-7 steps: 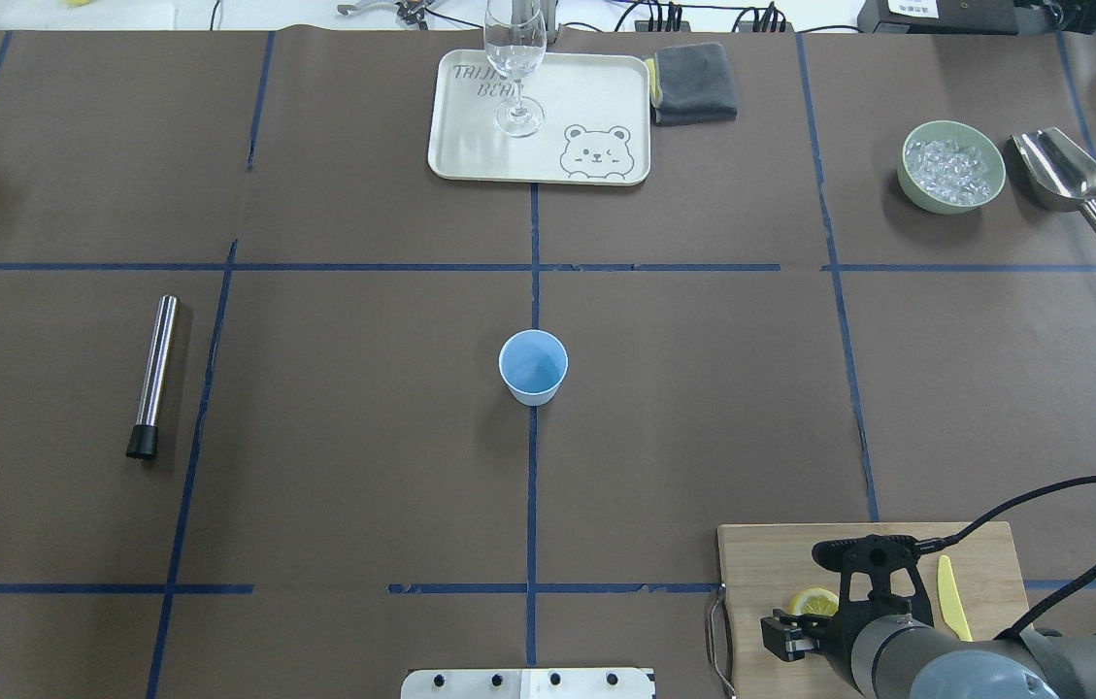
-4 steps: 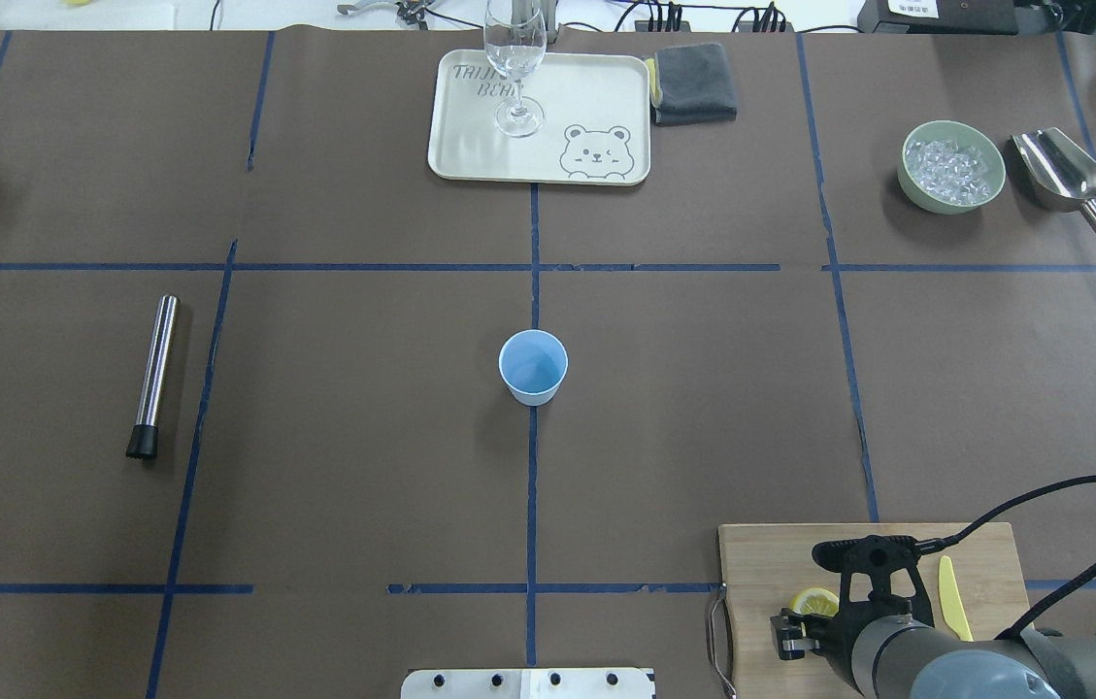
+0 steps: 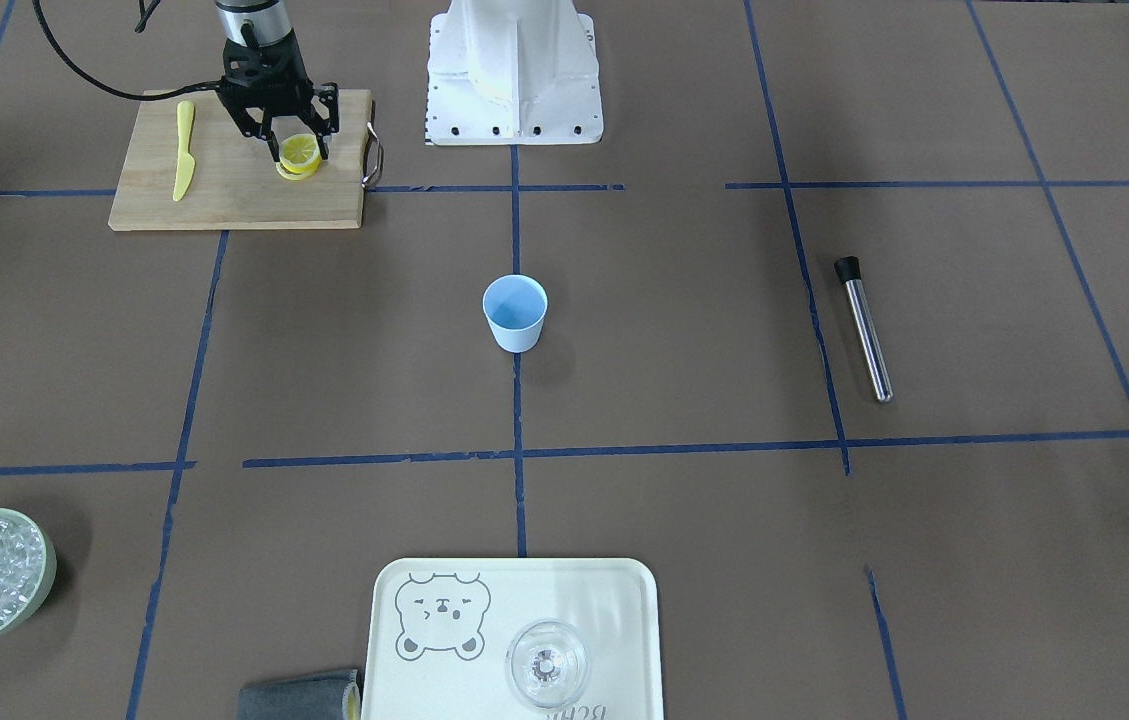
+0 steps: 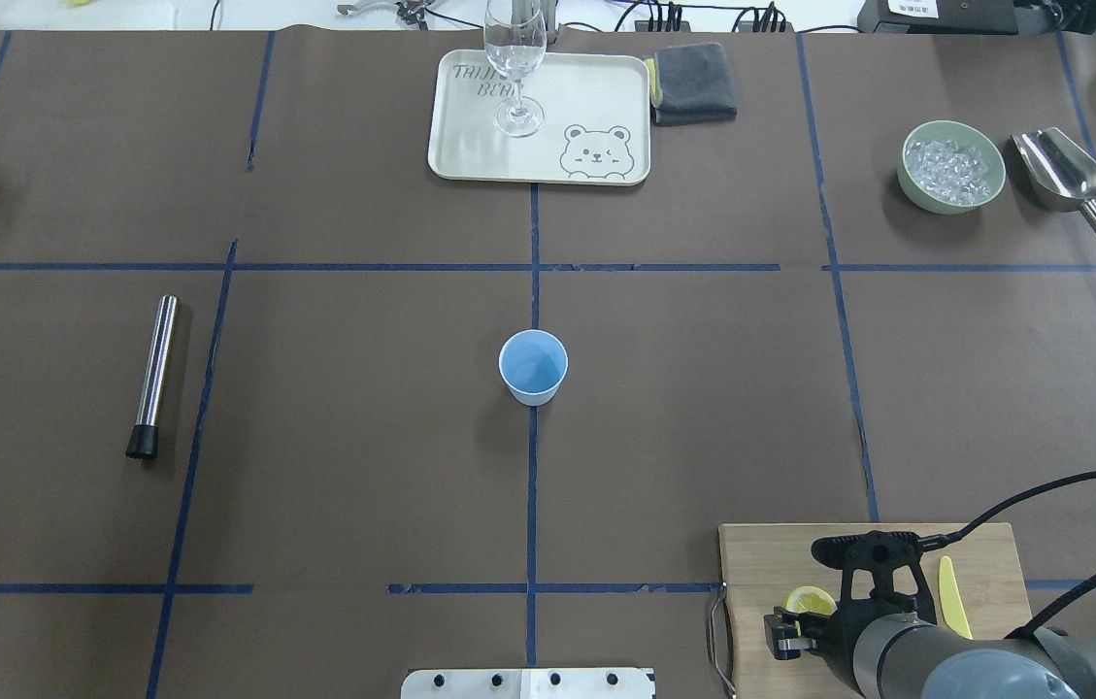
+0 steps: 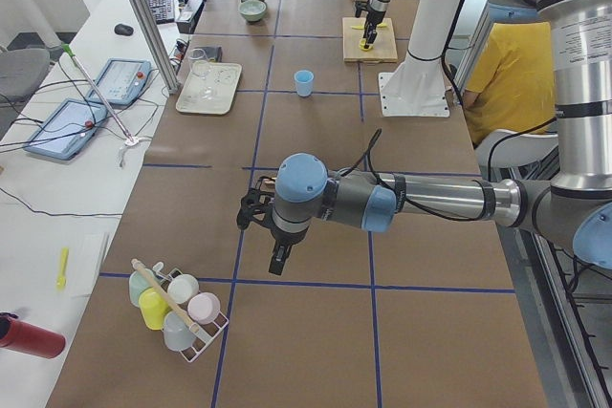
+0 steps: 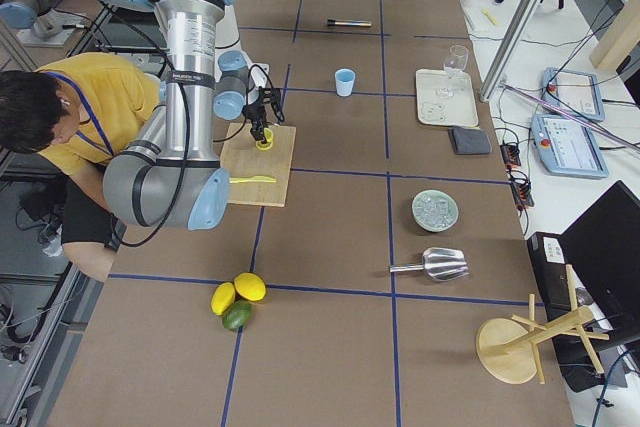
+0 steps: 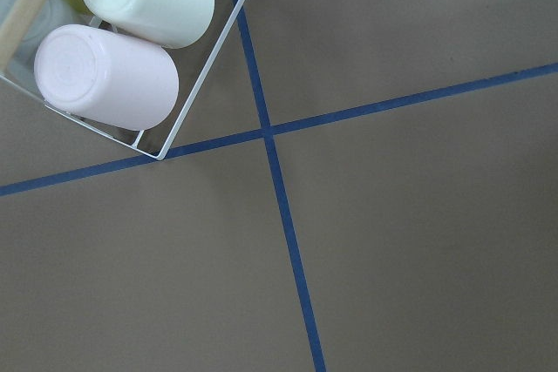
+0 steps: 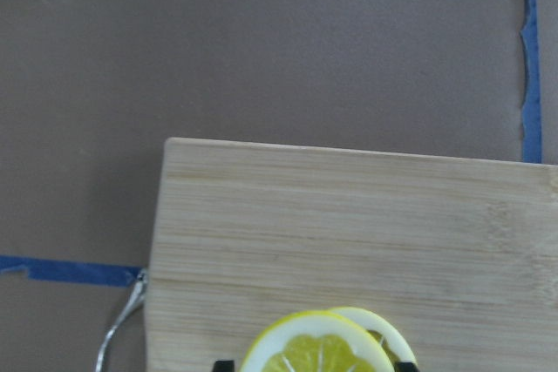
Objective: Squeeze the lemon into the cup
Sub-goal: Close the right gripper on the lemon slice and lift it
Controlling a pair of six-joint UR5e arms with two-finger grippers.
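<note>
The lemon [image 3: 300, 150] is a thin round slice on the wooden cutting board [image 3: 224, 195] at the near right of the table. My right gripper [image 3: 297, 152] points down over the board and is shut on the slice. The right wrist view shows the slice [image 8: 318, 350] between the dark fingertips, with a second slice behind it. The light-blue cup [image 4: 533, 366] stands upright at the table's centre, far from the board. My left gripper [image 5: 278, 257] shows only in the exterior left view, above the table. I cannot tell whether it is open or shut.
A yellow knife [image 4: 950, 594] lies on the board. At the far side are a tray [image 4: 596, 87] with a clear glass [image 4: 515, 68], a grey cloth [image 4: 695, 83], a bowl of ice [image 4: 952, 165] and a scoop [image 4: 1067, 180]. A steel rod [image 4: 153, 374] lies left. A cup rack [image 7: 122, 50] is below the left wrist.
My right gripper's fingers have drawn together around the lemon slice, and the gripper has shifted slightly on the board. The cup has not moved.
</note>
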